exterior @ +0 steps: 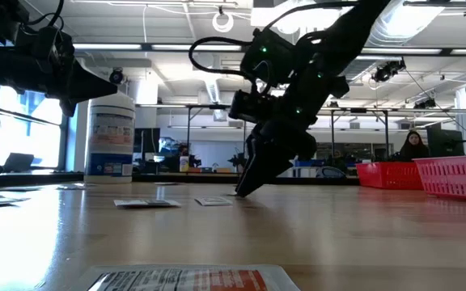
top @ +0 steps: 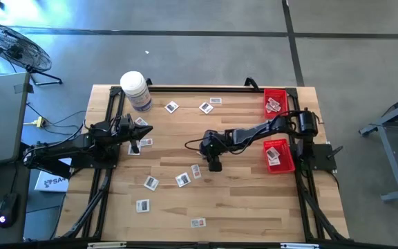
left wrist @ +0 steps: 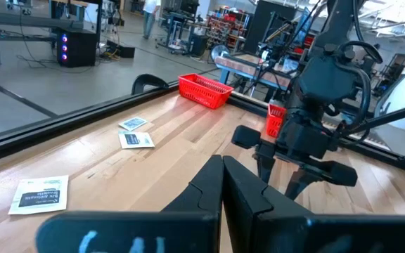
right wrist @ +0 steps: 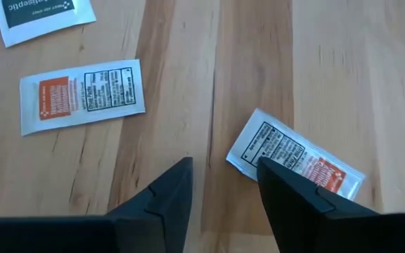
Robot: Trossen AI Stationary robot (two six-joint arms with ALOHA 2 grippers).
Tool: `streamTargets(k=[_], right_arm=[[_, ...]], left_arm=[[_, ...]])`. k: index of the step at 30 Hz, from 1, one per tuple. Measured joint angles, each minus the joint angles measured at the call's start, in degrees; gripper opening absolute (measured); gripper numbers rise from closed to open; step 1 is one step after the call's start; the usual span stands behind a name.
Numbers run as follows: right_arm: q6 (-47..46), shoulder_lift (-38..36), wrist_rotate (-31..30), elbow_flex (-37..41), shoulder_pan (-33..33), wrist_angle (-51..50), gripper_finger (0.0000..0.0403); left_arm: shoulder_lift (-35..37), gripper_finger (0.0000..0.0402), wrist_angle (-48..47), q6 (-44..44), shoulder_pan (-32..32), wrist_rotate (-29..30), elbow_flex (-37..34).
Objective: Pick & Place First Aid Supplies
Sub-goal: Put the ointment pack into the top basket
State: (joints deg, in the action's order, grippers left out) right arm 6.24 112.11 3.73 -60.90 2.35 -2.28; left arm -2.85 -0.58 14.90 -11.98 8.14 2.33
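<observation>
Reaching down near the middle of the tabletop [top: 254, 207], the right hand [right wrist: 223, 190] hovers low with its fingers spread, one finger over the edge of a white packet [right wrist: 294, 158] with black and orange print, the other on bare wood beside it. The packet lies flat and skewed to the fingers, so only its near corner sits in the gap. A second packet [right wrist: 81, 95] lies a little off to one side, well clear of the jaws.

To take this one cleanly, my judgement is that the hand should shift sideways until the packet's width sits between both fingers, then settle until the tips touch the wood before closing (a flat sachet gives almost nothing to bite, so a high close would miss it). Turning the wrist to square the fingers with the packet's short side would help, and a slow close should keep the packet from skating away.

Other packets are scattered across the tabletop. Two red baskets [top: 278, 153] stand at the right edge, already with packets in them, and look like the likely drop point. The left hand [top: 146, 129], fingers pressed together and empty, waits at the left side near the white jar [top: 135, 90].
</observation>
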Motion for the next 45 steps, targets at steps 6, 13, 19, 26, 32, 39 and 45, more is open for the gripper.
streamTargets(k=[6,13,19,26,32,39,45], right_arm=[[0.2,0.13,-1.48,-0.82,-0.26,-0.25,0.0154],[0.19,0.28,-1.12,-1.6,0.01,0.05,0.0154],[0.77,3.07,1.4,-1.83,0.1,1.43,0.0154],[0.24,6.32,-0.61,-2.14,0.0,2.16,0.0144],[0.07,6.27,-3.19,-2.01,-0.11,1.98,0.0101],[-0.02,6.33,-4.48,-1.77,-0.17,3.84,0.0037],[-1.38,6.45,-5.0,-1.7,-0.2,4.59,0.0003]], left_arm=[[0.0,0.0001,0.0,-0.01,0.0,0.01,0.0],[-0.02,0.0001,0.0,-0.02,0.01,0.02,0.0],[-0.02,0.0001,0.0,-0.01,0.0,0.0,-0.01],[-0.02,0.0001,0.0,-0.02,-0.01,0.0,0.0],[-0.01,0.0001,0.0,-0.01,0.0,0.0,0.0],[-0.01,0.0001,0.0,-0.02,0.01,0.01,-0.01],[0.0,0.0001,0.0,-0.02,-0.01,0.02,-0.02]])
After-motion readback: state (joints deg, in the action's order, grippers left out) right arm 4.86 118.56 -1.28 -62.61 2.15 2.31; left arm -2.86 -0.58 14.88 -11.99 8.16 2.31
